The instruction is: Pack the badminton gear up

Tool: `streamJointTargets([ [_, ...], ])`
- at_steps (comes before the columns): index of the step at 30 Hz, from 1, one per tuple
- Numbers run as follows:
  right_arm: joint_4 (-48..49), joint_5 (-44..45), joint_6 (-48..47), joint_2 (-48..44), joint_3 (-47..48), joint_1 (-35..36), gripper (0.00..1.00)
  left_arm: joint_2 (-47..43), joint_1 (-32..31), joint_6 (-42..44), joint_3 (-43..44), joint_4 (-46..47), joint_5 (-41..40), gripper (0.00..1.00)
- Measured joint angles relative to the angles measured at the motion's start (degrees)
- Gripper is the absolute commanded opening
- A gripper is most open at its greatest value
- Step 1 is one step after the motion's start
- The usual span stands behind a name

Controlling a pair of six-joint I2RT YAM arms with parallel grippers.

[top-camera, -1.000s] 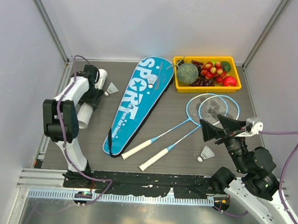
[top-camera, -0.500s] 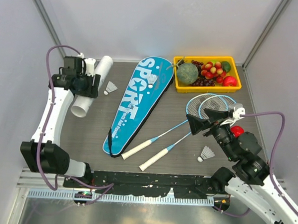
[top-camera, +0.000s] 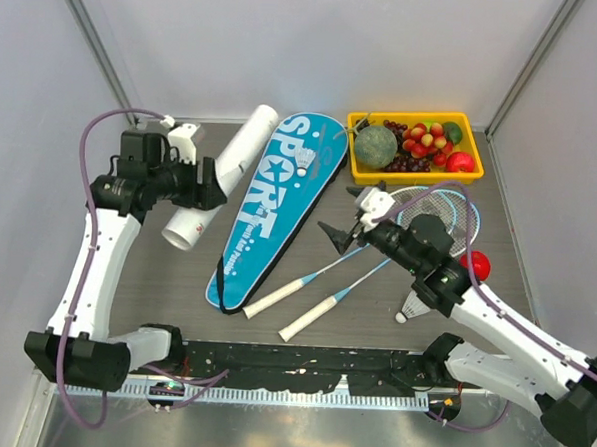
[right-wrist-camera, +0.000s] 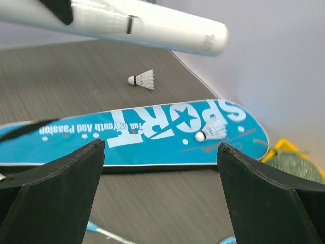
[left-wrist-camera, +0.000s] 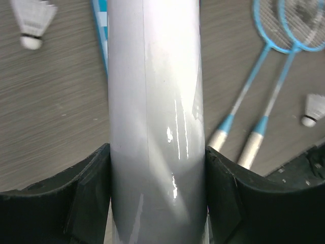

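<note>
Ok so, biggest first: the desk (top-camera: 174,297) is dark wood-grain. The blue SPORT bag (top-camera: 274,207) lies flat and diagonal, wide end at the far edge around the middle, narrow end pointing to the near-left corner. Next is the white tube (top-camera: 237,150), up off the desk on the left side and tilted. The left jaws pinch it from both sides near its lower end, and the wrist view shows a black pad tight against each flank.

The two rackets (top-camera: 309,317) lie side by side, heads overlapping toward the right edge, white handles toward the near edge. The right jaws hang over their shafts, spread wide and holding nothing, facing the bag.

The yellow tray (top-camera: 421,179) of fruit sits in the far-right corner. Three shuttlecocks: one on the bag (top-camera: 304,162), one on the desk left of the bag (right-wrist-camera: 142,79), and one near the near-right corner (top-camera: 411,308). A red fruit (top-camera: 479,264) is by the right edge.
</note>
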Motion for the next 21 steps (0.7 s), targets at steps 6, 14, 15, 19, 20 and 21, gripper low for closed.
streamJointTargets([
  [6,7.32,-8.24,-20.98,6.60,-1.68,2.89,0.95,-5.44,-4.90,-5.66,-5.68,2.80,10.43,0.35],
  [14,10.34,-8.92,-41.59,13.35,-1.16,7.87,0.96,-7.21,-8.15,-12.39,-8.96,3.32,20.22,0.33],
  [15,10.36,-8.59,-43.65,14.12,-0.74,8.55,0.95,-6.91,-8.31,-13.07,-8.96,3.19,21.16,0.33],
  [19,10.40,-7.32,-50.29,17.05,1.57,10.56,0.95,-4.90,-9.55,-14.51,-8.98,2.25,24.22,0.33],
  [20,10.38,-7.08,-51.65,17.81,2.32,10.93,0.95,-4.39,-9.97,-14.78,-9.09,1.99,24.96,0.33],
  [21,10.34,-6.97,-52.72,18.43,2.91,11.19,0.95,-4.07,-10.34,-14.91,-9.20,1.86,25.44,0.33],
])
